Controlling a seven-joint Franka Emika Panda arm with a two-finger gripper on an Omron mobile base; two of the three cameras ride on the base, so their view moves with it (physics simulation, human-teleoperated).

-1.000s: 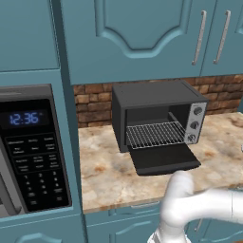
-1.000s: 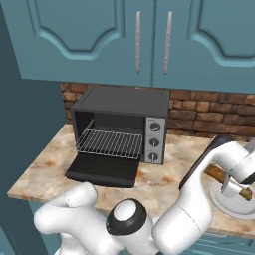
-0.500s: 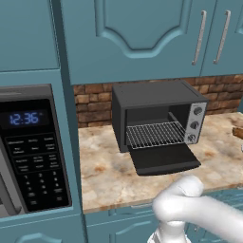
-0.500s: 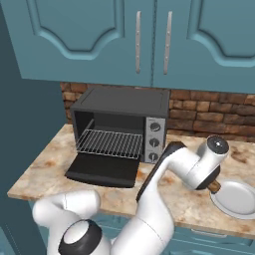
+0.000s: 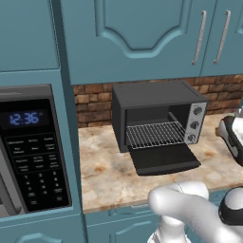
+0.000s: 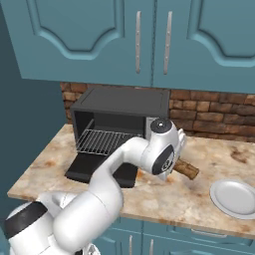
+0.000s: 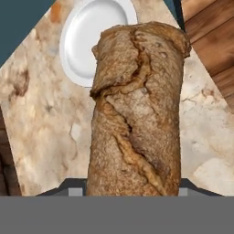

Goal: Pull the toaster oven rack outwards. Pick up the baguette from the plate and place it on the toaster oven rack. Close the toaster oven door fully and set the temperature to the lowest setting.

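Your pincer is closed on the golden-brown, crusty baguette: in the hand view the loaf rises straight up from between the two dark finger tips, which sit against its lower sides, jaws held partly apart by its width. In the right base view the baguette sticks out to the right of the white wrist, lifted clear above the speckled beige stone tabletop, roughly midway along it.

The round white plate lies bare near the tabletop's right front edge, well apart from the loaf. In the hand view that plate shows behind the loaf's far end.

The dark grey boxy toaster oven stands at the back of the tabletop, left of the pincer. Its dark grey door is folded down flat, and the silver wire rack sits inside the cavity opening.
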